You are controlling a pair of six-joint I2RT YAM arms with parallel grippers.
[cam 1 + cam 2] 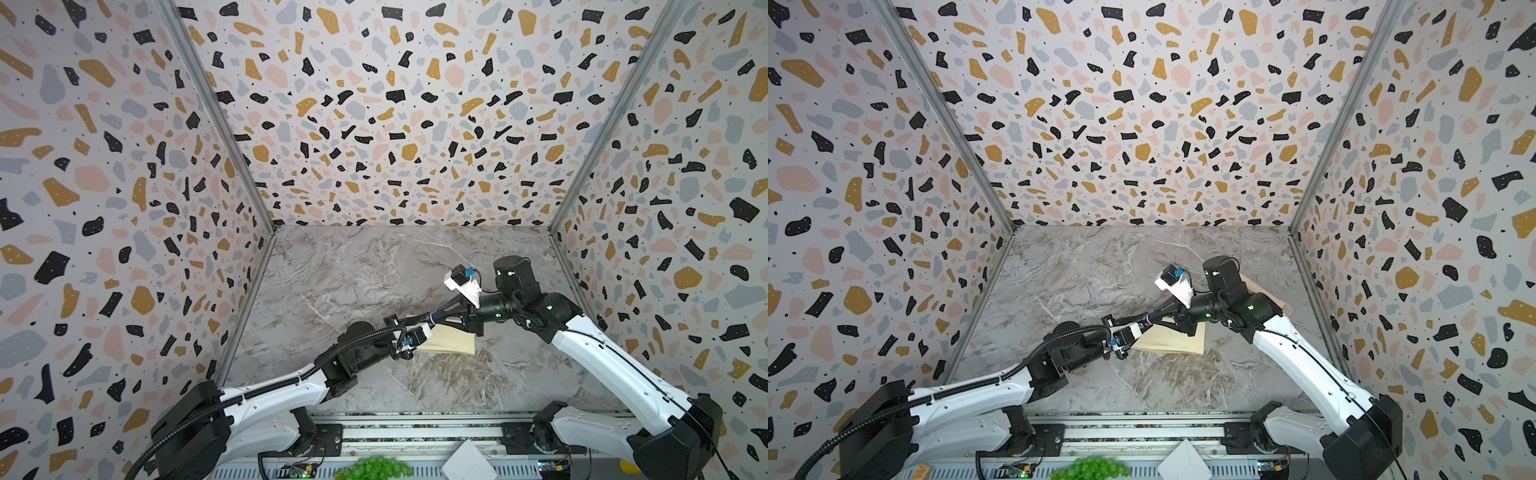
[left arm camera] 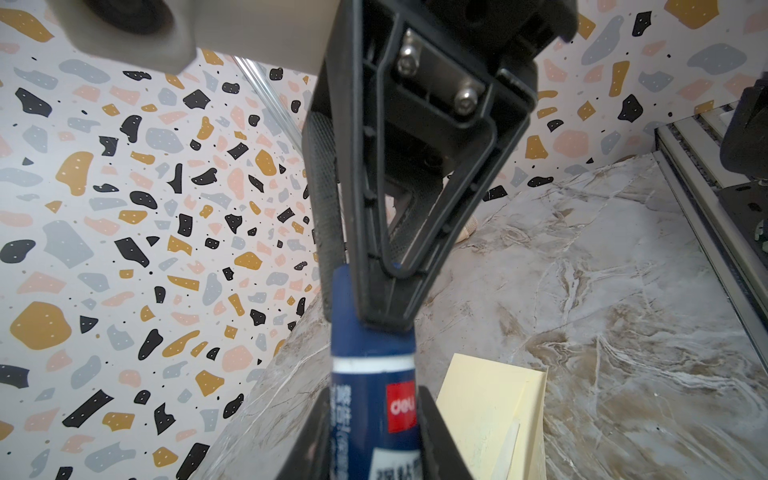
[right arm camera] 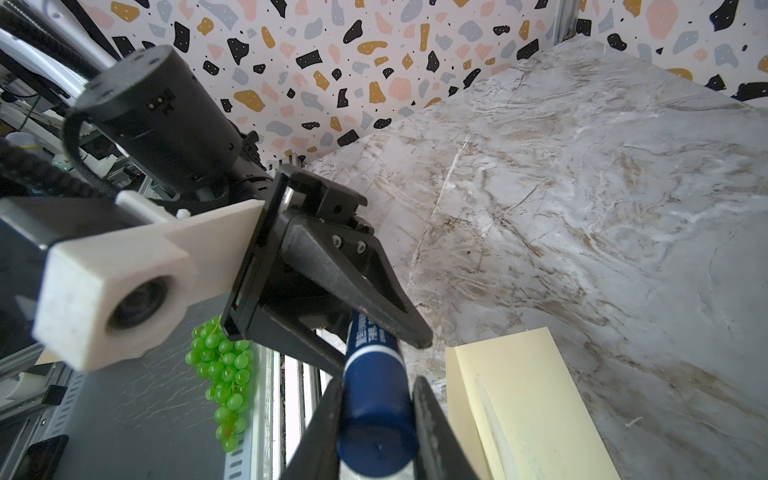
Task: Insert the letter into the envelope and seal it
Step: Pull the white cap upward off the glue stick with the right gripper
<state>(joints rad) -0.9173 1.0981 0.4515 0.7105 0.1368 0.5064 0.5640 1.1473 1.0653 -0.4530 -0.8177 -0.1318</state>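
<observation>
Blue glue stick [image 3: 376, 415] gripped by both jaws; envelope [image 3: 532, 407] lies beside.

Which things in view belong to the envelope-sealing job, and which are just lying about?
In the job: pale cream paper envelope on the marble table; blue glue stick, gripped at opposite ends by the left gripper and the right gripper.
Lying about: bunch of green grapes and white folded paper, both by the front rail.

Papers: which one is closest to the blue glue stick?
The pale cream-yellow paper envelope, on the grey marble table beside the blue glue stick. The white folded paper sits off the table's front edge; a tan sheet peeks out farther right.
</observation>
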